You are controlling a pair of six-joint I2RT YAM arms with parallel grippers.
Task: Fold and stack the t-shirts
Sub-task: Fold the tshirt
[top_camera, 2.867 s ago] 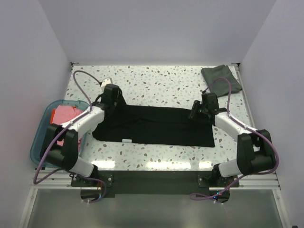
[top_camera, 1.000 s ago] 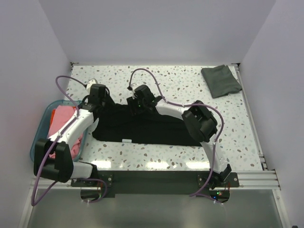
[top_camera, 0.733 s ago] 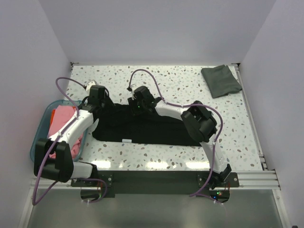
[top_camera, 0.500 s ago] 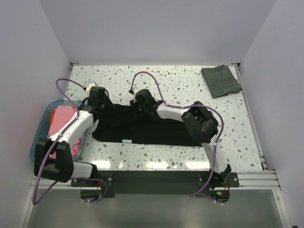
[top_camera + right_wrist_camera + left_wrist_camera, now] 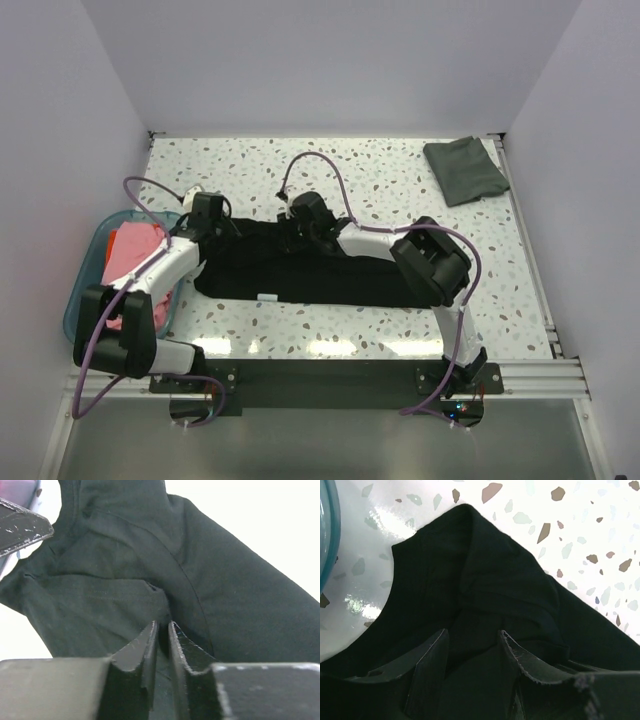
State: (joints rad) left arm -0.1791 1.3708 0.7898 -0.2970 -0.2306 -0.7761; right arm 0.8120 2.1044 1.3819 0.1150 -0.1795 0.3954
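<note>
A large black t-shirt point(image 5: 330, 275) lies spread across the table, its small white label point(image 5: 267, 296) at the near edge. My left gripper point(image 5: 212, 214) is at the shirt's far left corner. In the left wrist view its gripper point(image 5: 472, 635) is open, fingers apart with rumpled black cloth point(image 5: 485, 580) between and ahead of them. My right arm reaches across to the left, and its gripper point(image 5: 300, 216) is on the shirt's far edge. In the right wrist view this gripper point(image 5: 162, 625) is shut on a fold of black cloth point(image 5: 100, 590).
A folded dark grey-green t-shirt point(image 5: 465, 168) lies at the back right corner. A translucent teal tub point(image 5: 82, 290) at the left edge holds pink point(image 5: 125, 262) and orange-red point(image 5: 128, 238) shirts. Its rim shows in the left wrist view point(image 5: 326, 530).
My right arm swung from the shirt's right end across to its far edge, then drifted slightly right. My left gripper shifted left, then a little nearer.
</note>
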